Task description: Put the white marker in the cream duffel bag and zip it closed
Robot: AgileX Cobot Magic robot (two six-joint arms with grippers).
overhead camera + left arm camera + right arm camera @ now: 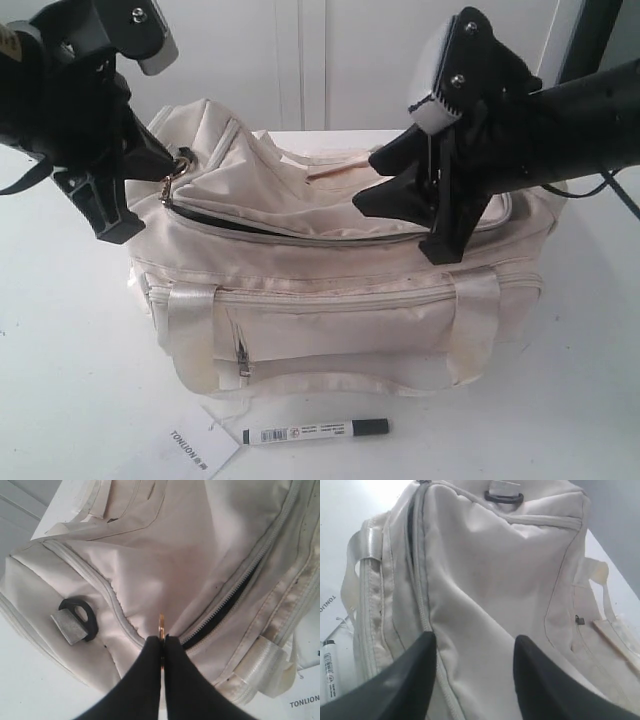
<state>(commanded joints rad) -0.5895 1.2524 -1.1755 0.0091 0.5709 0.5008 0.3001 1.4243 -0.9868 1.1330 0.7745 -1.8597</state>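
The left end effector (pixel 163 638) pinched the gold zipper pull (pixel 161 624) of the cream duffel bag (pixel 330 300); the right end effector (pixel 475 639) stood wide above it. The white marker (pixel 315 432) lay on the counter (pixel 70 380) in front.

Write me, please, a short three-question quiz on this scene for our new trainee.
1. True or false: the white marker is already inside the cream duffel bag.
2. What is the left gripper shut on? A: the gold zipper pull. B: a strap handle. C: the paper tag.
3. Fill in: the fingers of the right gripper, above the bag's top, are ____ (open or shut).

Key: 1 false; 2 A; 3 open.
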